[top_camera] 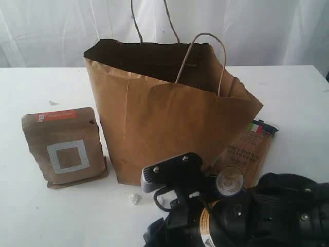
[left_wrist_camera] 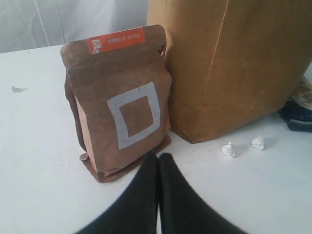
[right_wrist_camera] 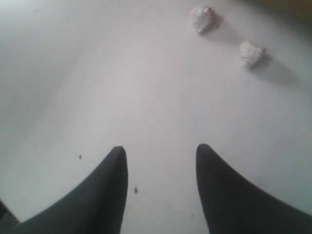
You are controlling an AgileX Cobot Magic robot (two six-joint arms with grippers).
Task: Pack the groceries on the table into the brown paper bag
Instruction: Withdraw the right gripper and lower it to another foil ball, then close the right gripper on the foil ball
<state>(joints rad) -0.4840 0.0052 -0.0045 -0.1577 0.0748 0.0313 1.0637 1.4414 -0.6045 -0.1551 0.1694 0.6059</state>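
Note:
The brown paper bag (top_camera: 169,113) stands open in the middle of the table (top_camera: 41,216), its handles up. Left of it stands a brown kraft pouch (top_camera: 64,146) with a white square and an orange label. A spaghetti pack (top_camera: 245,152) leans at the bag's right side. In the left wrist view my left gripper (left_wrist_camera: 158,156) is shut and empty, just in front of the pouch (left_wrist_camera: 119,102), with the bag (left_wrist_camera: 234,63) beside it. My right gripper (right_wrist_camera: 161,148) is open over bare table, holding nothing. The right arm (top_camera: 236,216) fills the exterior view's lower right.
Two small crumpled foil bits (right_wrist_camera: 202,18) (right_wrist_camera: 252,52) lie on the table by the bag's front corner, also seen from the left wrist as foil bits (left_wrist_camera: 228,149). A white curtain hangs behind the table.

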